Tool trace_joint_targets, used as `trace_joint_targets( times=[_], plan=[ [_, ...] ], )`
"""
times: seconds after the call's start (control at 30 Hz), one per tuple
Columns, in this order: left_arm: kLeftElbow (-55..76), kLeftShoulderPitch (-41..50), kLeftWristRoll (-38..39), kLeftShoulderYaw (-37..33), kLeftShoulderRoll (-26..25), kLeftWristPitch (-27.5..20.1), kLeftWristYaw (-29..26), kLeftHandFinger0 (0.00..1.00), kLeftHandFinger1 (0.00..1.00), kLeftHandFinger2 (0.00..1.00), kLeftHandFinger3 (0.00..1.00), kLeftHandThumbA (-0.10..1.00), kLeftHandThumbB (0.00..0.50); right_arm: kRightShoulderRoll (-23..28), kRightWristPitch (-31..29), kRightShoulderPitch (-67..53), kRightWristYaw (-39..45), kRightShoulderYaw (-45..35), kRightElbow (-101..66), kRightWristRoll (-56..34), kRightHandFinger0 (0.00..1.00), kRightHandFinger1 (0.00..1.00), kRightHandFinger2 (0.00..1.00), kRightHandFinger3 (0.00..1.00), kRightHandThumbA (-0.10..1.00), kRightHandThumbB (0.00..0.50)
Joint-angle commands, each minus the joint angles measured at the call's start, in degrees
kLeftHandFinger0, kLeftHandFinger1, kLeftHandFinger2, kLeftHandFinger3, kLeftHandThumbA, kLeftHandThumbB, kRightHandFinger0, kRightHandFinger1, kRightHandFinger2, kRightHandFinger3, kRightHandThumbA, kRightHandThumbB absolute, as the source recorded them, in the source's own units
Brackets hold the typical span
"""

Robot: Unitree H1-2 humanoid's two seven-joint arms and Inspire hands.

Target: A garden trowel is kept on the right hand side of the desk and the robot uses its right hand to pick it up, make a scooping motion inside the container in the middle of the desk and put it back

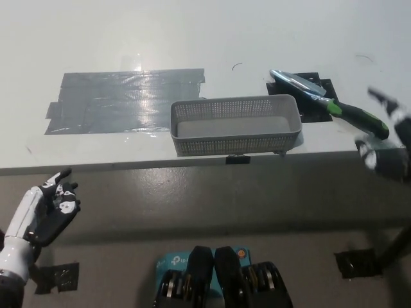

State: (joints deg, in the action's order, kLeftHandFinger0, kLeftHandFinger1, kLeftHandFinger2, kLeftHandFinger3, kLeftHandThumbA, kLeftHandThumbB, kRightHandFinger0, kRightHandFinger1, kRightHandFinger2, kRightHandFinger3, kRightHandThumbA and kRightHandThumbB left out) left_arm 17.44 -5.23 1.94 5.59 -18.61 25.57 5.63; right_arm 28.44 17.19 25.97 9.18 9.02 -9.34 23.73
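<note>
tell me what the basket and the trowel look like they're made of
Basket: probably grey plastic, matte, with perforated mesh walls. Trowel: blade looks like shiny metal, catching glare; handle seems to be green and black plastic or rubber, which one is unclear.

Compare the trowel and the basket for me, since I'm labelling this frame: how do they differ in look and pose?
The trowel is slim, with a shiny metal blade and a green and black handle; the basket is a grey perforated box. The trowel lies flat and angled, at the right of the desk; the basket sits upright in the middle, near the front edge. The trowel rests partly on a black mat; the basket on bare desk. Neither is held.
</note>
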Motion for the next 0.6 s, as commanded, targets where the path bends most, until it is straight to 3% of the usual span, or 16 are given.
trace_joint_targets(
  times=[0.0, 0.13, 0.57],
  plan=[
    [2.0, -0.3, 0.3, -0.3, -0.9, 1.2, 1.3, 0.73, 0.86, 1.00, 1.00, -0.08, 0.060, 2.2, 1.1, 9.7, -1.8, 1.9, 4.8, 10.2, 1.00, 1.00, 1.00, 1.00, 1.00, 0.500],
    [2.1, -0.3, 0.6, -0.3, -0.9, 1.4, 1.4, 0.75, 0.86, 1.00, 1.00, -0.07, 0.064, 1.4, 3.0, 16.5, -0.5, 3.9, 12.8, 11.7, 1.00, 1.00, 1.00, 1.00, 1.00, 0.500],
    [2.1, 0.3, 0.8, -1.0, -0.6, 1.3, 1.9, 0.72, 0.85, 1.00, 1.00, -0.06, 0.065, -4.3, 3.3, 20.9, -1.3, 8.0, 37.6, 11.1, 1.00, 1.00, 1.00, 1.00, 1.00, 0.500]
  ],
)
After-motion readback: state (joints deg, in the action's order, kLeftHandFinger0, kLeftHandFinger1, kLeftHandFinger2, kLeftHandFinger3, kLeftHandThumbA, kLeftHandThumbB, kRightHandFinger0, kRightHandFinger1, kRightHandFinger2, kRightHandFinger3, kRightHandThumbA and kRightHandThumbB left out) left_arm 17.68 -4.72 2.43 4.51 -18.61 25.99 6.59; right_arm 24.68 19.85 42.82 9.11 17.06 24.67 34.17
